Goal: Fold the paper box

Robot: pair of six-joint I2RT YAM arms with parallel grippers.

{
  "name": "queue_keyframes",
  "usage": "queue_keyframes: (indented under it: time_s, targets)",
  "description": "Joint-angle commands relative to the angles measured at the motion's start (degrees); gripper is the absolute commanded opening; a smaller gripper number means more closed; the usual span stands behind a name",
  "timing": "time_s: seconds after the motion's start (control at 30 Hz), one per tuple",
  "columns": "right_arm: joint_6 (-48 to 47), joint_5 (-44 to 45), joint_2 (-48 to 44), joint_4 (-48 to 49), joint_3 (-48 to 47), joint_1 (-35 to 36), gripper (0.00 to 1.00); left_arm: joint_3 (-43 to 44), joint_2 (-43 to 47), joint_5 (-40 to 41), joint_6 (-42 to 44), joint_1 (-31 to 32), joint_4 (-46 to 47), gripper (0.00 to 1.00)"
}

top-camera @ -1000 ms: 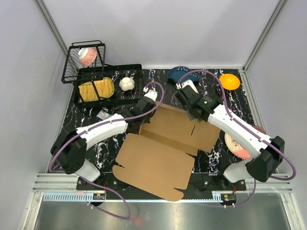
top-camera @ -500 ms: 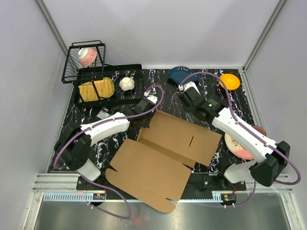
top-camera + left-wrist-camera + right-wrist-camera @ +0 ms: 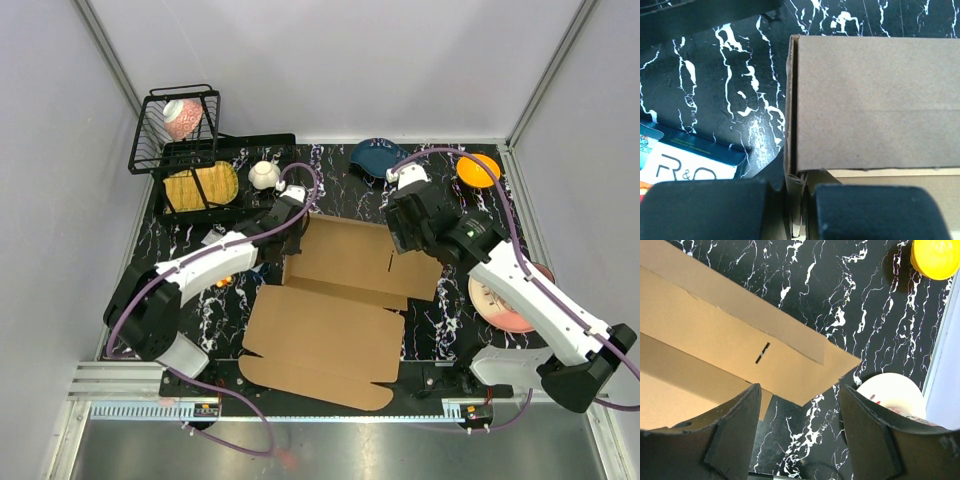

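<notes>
Black marble table (image 3: pixel 340 190), grey walls on three sides. I see the box (image 3: pixel 330 335) in the middle of the table between the two arms. It is a brown cardboard sheet only partly folded. Its near half lies flat and reaches the table's near edge. Its far half, beyond a crease, looks tilted up at the left end.

My left gripper (image 3: pixel 800 190) sits at that far-left corner. On the wrist view its two dark pads (image 3: pixel 710 207) are pressed together on a thin cardboard edge, so it is clamped on the box. A printed card (image 3: pixel 690 162) lies on the table just left of it.

My right gripper (image 3: pixel 800 390) hangs above the far-right corner of the box. Its fingers (image 3: pixel 737 430) stand well apart with nothing between them, and the slit (image 3: pixel 762 353) in the cardboard shows beyond them.

A wire basket (image 3: pixel 175 130) and a white cup (image 3: pixel 264 175) are at far left. A blue bowl (image 3: pixel 375 155) and an orange bowl (image 3: pixel 478 170) are at far right. A pink plate (image 3: pixel 495 305) lies by the right edge.
</notes>
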State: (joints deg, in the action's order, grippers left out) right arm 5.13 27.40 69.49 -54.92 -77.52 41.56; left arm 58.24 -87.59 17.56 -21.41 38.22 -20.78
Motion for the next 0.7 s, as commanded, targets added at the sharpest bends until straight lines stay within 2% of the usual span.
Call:
queue_keyframes:
  time_s: [0.0,0.1,0.2,0.4,0.47,0.5,0.6,0.67]
  targets:
    - [-2.0,-0.4,0.3,2.1,1.5,-0.3,0.7,4.3,0.1,-2.5,-0.1,-2.2,-1.0,0.0]
    - [-1.8,0.8,1.6,3.1,3.1,-0.3,0.71,4.2,0.4,-3.1,-0.1,-2.5,-1.4,0.0]
    - [4.1,6.3,1.4,4.6,4.4,-0.7,0.7,2.9,1.4,-2.9,-0.6,-2.6,-0.7,0.0]
    - [15.3,1.0,-6.5,15.3,13.0,-5.7,0.64,-0.9,4.0,-2.3,-1.1,-2.6,2.0,0.0]
    - [17.8,0.1,-8.0,15.8,14.7,-8.1,0.59,-1.5,4.7,-1.8,-1.1,-2.6,2.5,0.0]
    - [20.2,-0.3,-8.7,17.2,15.5,-8.9,0.52,-2.1,5.0,-1.7,-1.3,-2.6,2.7,0.0]
    - [24.7,-4.8,-12.4,22.1,20.5,-12.9,0.41,-3.9,6.3,-1.7,-1.9,-2.5,4.2,0.0]
    - [26.9,-7.4,-14.0,24.4,23.9,-15.1,0.37,-4.9,7.4,-1.7,-2.1,-2.6,5.7,0.0]
